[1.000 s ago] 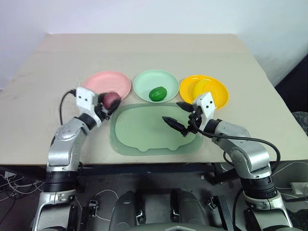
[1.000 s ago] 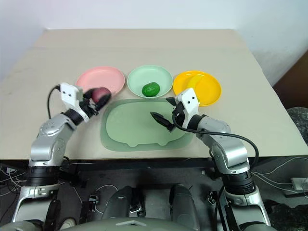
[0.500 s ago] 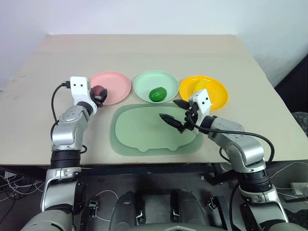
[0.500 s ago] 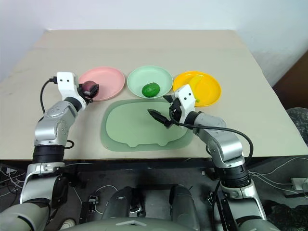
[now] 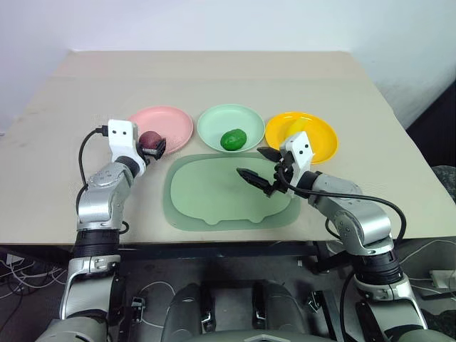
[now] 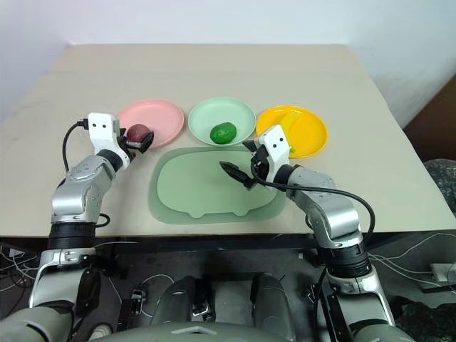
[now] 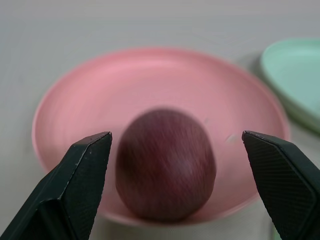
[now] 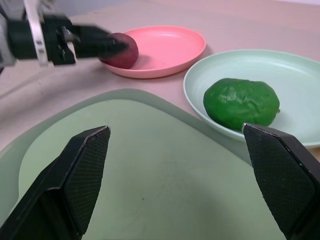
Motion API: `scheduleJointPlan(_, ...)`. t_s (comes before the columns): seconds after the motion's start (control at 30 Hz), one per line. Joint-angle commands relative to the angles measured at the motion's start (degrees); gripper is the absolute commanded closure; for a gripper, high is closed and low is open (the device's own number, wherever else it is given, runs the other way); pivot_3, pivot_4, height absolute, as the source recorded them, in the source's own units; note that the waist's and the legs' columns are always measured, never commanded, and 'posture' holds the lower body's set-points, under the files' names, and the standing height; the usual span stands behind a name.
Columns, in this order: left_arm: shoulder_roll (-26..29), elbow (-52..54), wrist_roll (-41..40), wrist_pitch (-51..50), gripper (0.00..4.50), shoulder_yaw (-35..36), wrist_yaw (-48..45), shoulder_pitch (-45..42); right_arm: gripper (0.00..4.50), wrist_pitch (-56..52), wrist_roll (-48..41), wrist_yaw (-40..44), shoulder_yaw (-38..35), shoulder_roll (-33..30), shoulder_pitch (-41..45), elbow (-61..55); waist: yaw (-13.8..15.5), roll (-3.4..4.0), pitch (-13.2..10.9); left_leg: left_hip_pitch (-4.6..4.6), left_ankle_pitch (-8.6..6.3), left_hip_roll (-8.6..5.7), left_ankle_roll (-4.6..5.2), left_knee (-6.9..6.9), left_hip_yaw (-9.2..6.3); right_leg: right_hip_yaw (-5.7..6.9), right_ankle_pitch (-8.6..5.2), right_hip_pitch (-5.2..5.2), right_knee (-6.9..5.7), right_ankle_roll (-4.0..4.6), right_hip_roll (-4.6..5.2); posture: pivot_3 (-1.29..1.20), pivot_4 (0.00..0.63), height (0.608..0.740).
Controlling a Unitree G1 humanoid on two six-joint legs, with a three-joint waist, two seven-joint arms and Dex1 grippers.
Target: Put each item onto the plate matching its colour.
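Note:
The reddish-pink ball (image 7: 165, 172) rests on the near side of the pink plate (image 5: 171, 121). My left gripper (image 5: 152, 143) stands open around the ball, its fingers (image 7: 85, 170) clear of it on both sides. On the mint green plate (image 5: 228, 118) lies the dark green oval (image 5: 233, 139). The yellow banana (image 5: 294, 128) lies on the yellow plate (image 5: 320, 139), partly hidden by my right wrist. My right gripper (image 5: 253, 163) hovers open and empty over the far right part of the large tray.
The large pale green tray (image 5: 206, 203) lies bare at the table's front edge, just in front of the three plates. The beige table (image 5: 214, 75) stretches away behind the plates.
My left gripper carried the ball to the pink plate's near side, then opened and let it go. The right arm has stayed put.

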State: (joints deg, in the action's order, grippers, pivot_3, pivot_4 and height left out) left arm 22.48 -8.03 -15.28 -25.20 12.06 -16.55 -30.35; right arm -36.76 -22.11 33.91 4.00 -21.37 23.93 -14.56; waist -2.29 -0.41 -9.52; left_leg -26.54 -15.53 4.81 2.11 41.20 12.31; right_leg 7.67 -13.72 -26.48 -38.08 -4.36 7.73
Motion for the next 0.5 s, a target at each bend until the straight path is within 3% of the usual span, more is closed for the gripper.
scheduleJointPlan(0.03, 0.82, 7.68, -2.23, 2.83, 0.06, 2.22, -2.15, 2.75, 0.00, 1.26, 0.13, -0.57, -0.62, -0.20, -0.79, -2.69, -0.09, 0.00, 0.00, 0.01, 0.00, 0.00, 0.00, -0.01, 0.00, 0.00, 0.00, 0.00, 0.00, 0.00, 0.00, 0.00, 0.150, 0.695)
scheduleJointPlan(0.3, 3.28, 15.20, -8.64, 19.03, 0.06, 5.21, -19.45, 17.07, 0.00, 3.70, -1.58, 0.31, -1.37, 0.71, -4.14, -4.37, -0.22, 0.01, 0.00, 0.01, -0.09, 0.04, -0.16, -0.06, 0.04, -0.01, -0.01, -0.07, 0.01, 0.01, 0.00, 0.00, 0.150, 0.695)
scheduleJointPlan(0.5, 3.74, 18.12, -15.14, 20.96, 0.06, 8.18, -25.92, 26.08, 0.00, 4.04, -4.42, 2.99, -2.96, -0.40, -5.49, -3.98, 0.04, 0.00, 0.00, 0.01, -0.11, 0.09, -0.15, -0.05, 0.01, -0.03, -0.03, -0.05, 0.07, 0.07, 0.07, 0.00, 0.150, 0.695)
